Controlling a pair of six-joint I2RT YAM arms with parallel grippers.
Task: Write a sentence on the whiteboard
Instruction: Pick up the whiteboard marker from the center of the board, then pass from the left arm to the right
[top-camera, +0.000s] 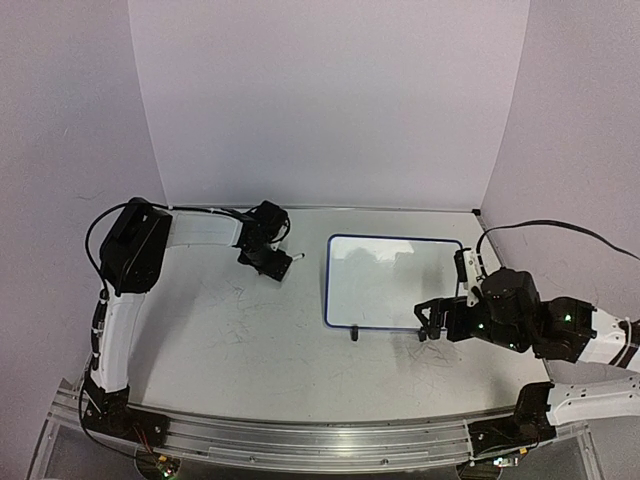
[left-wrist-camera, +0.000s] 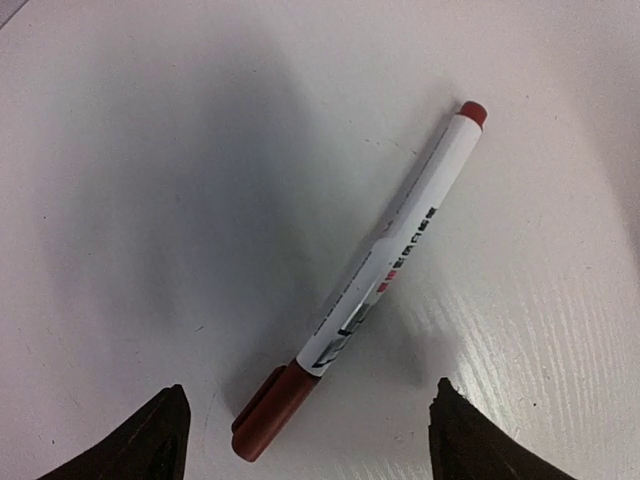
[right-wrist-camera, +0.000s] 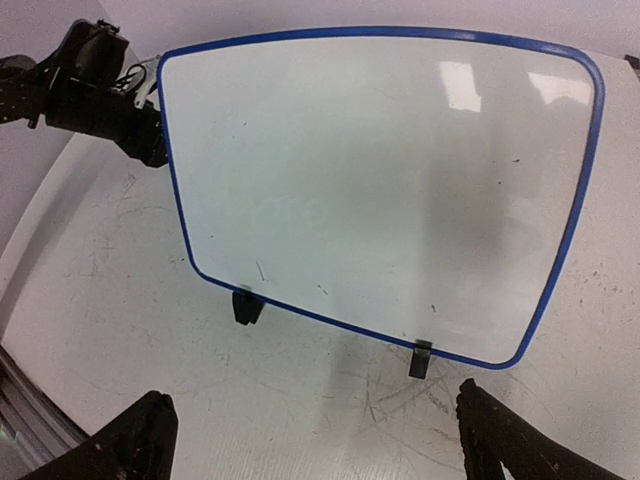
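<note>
The whiteboard (top-camera: 395, 283), white with a thin blue frame and two black feet, stands upright on the table right of centre. In the right wrist view the whiteboard (right-wrist-camera: 380, 180) is blank apart from a few tiny specks; no sentence shows on it. A marker (left-wrist-camera: 385, 280) with a white body and a red-brown cap lies on the table. My left gripper (left-wrist-camera: 310, 445) is open just above it, the capped end between the fingers without touching them. My right gripper (right-wrist-camera: 315, 440) is open and empty, just in front of the board.
The tabletop (top-camera: 230, 340) carries faint grey scribble marks, thickest near the board's right foot (right-wrist-camera: 421, 358). White walls close the back and both sides. The left arm (right-wrist-camera: 100, 80) shows beyond the board's top left corner.
</note>
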